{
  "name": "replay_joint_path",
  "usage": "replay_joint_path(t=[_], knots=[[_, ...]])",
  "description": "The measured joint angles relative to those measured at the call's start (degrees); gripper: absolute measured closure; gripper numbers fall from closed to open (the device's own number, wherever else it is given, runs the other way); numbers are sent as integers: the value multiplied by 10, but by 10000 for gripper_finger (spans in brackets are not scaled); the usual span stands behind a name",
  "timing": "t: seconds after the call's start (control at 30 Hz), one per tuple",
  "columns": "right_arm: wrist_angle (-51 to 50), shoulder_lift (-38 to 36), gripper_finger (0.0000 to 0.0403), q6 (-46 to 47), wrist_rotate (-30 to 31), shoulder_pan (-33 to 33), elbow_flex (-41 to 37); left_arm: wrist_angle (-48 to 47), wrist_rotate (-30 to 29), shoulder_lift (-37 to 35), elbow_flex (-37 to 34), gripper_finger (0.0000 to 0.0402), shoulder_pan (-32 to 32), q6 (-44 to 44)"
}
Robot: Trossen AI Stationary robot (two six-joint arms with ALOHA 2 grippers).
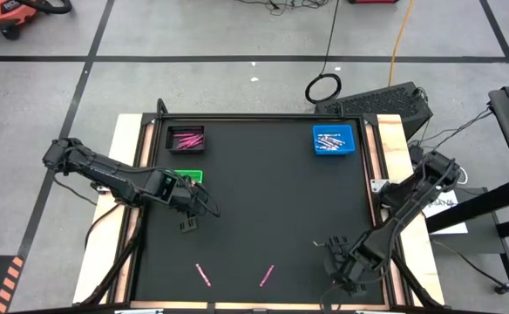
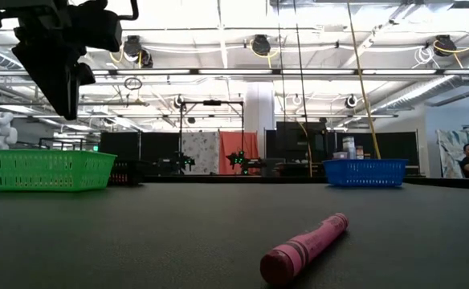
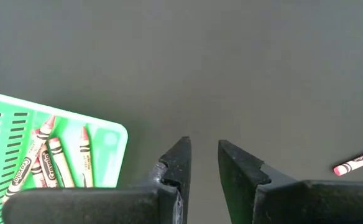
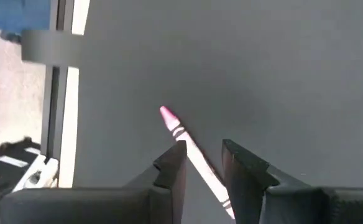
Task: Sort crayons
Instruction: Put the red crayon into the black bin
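Scanning left side: left end effector point(image 1: 187, 223) hovers above the bench point(image 1: 263, 201) just in front of the green tray point(image 1: 187, 176), fingers narrowly parted, nothing between them.
Green tray contents: several crayons with reddish tips point(image 3: 51, 158), seen from the left wrist.
Black tray point(image 1: 186, 138): far left corner, a cluster of pink crayons inside.
Loose crayon one point(image 1: 203, 276): pink, near edge of the bench, long axis slanting, well apart from the left end effector and toward the near side of it.
Loose crayon two point(image 1: 268, 276): pink, slanting the other way, between the two arms.
Blue tray point(image 1: 334, 139): far right corner, pale crayons inside.
Right end effector point(image 1: 337, 257): low at the near right, fingers narrowly parted and empty; a pink crayon point(image 4: 184, 146) runs lengthwise toward its gap.
Nearer arm, my call: right arm for crayon two, left for crayon one.
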Motion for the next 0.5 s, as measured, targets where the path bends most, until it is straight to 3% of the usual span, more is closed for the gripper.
replay_joint_path(t=[0.23, 0.5], knots=[[54, 26, 314, -14, 24, 9, 0, 1, 0, 0, 0, 324, 0, 0], [256, 59, 314, -229, 46, -44, 0, 2, -24, 0, 0, 324, 1, 0]])
